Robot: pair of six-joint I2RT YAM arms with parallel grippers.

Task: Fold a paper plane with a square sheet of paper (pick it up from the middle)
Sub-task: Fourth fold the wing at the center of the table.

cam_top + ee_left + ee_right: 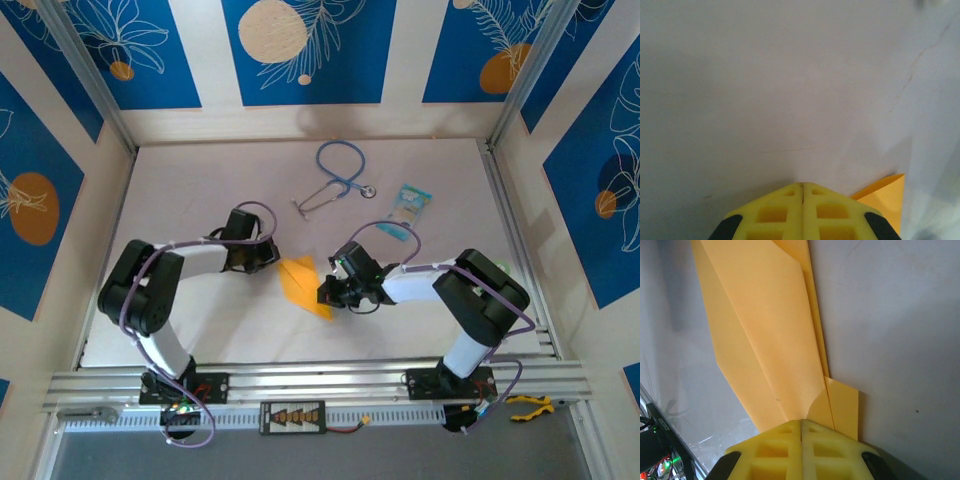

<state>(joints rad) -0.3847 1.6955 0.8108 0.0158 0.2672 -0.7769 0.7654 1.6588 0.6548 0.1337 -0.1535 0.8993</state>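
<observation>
1. Two tools meet at the middle of the worktop [200, 190], one on each side of the paper plane [303, 285].
2. The paper plane lies flat, an orange-yellow folded piece with layered flaps and a long crease, seen close up from the right wrist [770, 340].
3. The right tool [328, 293] has its fingers pressed together with hardly any gap. Its yellow tips [801, 422] rest on the plane's near end and cover that end from above.
4. Whether paper is pinched between those fingers cannot be told.
5. The left tool [268, 258] is likewise closed tight. Its tips [801, 187] sit on bare worktop, with a corner of the plane [885, 197] just beside them.
6. A blue stethoscope [335, 180] lies toward the far side, well apart from the plane.
7. A light-blue printed packet [410, 207] lies to the stethoscope's right, beyond the right arm.
8. Yellow-handled pliers [525, 405] rest off the worktop by the right arm's base.
</observation>
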